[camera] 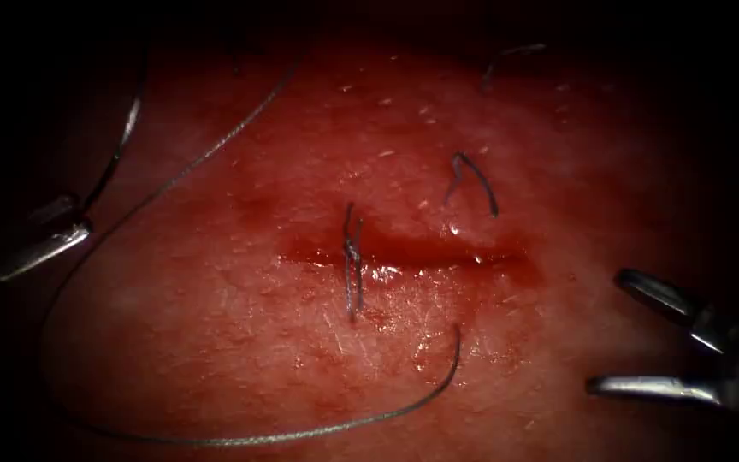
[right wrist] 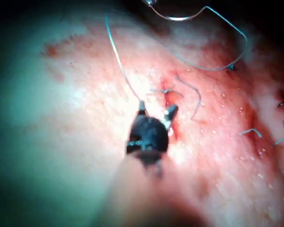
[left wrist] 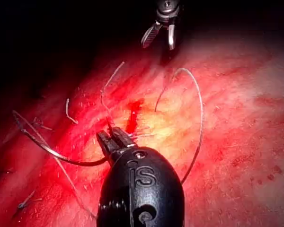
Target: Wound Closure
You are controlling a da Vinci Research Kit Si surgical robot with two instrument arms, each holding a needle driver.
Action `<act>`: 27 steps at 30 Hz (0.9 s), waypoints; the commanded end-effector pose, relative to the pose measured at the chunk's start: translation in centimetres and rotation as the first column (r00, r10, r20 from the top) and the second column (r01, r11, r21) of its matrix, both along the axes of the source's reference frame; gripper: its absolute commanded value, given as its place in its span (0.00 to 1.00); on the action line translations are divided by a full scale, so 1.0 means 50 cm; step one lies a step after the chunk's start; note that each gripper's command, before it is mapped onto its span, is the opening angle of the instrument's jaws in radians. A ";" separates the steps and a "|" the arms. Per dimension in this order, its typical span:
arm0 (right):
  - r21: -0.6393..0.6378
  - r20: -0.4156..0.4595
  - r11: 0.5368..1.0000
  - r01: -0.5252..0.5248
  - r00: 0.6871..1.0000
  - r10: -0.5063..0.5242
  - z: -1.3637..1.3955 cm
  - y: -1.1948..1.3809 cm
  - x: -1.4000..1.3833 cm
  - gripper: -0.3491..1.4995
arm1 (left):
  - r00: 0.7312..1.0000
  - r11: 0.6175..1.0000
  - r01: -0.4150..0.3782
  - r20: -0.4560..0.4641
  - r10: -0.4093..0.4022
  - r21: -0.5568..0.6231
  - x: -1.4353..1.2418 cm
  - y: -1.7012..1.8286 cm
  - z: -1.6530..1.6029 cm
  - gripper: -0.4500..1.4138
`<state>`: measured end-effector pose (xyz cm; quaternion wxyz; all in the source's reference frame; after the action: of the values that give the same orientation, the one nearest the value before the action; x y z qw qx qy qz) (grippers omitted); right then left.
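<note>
Two tools: left tool pinches the curved steel needle at one end, left of the cut, clear of the moist red tissue; right tool spread, empty.
Thread: thin grey strand, limp, loops across the tissue.
Needle handling: stiff, slippery; judged best gripped behind mid-curve.

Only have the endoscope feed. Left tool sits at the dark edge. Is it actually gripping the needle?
Observer: Yes. In the left wrist view, the left tool has its jaws shut on the needle, near one end of its curve.
Operator: Right tool is open and empty on my feed. Is the needle in the tissue?
Observer: No. The left wrist view shows the needle's whole curve sweeping away from the jaws above the tissue, with no part buried.
</note>
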<state>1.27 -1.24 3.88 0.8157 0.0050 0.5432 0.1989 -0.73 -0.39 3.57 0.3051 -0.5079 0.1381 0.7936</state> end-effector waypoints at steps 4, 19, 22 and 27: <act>-0.021 0.002 0.999 -0.039 0.999 0.039 0.0093 0.0040 0.0070 0.60 | 1.000 1.000 -0.019 0.002 0.019 0.001 -0.0046 -0.0008 0.0016 0.00; 0.070 -0.076 0.997 0.029 0.997 -0.024 0.0307 -0.0090 0.0202 0.00 | 1.000 1.000 -0.025 0.000 0.025 0.002 -0.0058 -0.0014 0.0019 0.00; 0.069 -0.069 0.997 0.022 0.997 -0.018 0.0336 -0.0091 0.0201 0.00 | 1.000 1.000 -0.025 0.000 0.025 0.002 -0.0058 -0.0014 0.0019 0.00; 0.075 -0.042 0.997 0.015 0.999 -0.012 0.0383 -0.0081 0.0193 0.00 | 1.000 1.000 -0.026 0.000 0.026 0.002 -0.0057 -0.0014 0.0019 0.00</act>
<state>2.20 -1.59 5.73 0.8047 0.0427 0.5527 0.2124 -0.96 -0.46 3.62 0.2953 -0.5090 0.1310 0.7978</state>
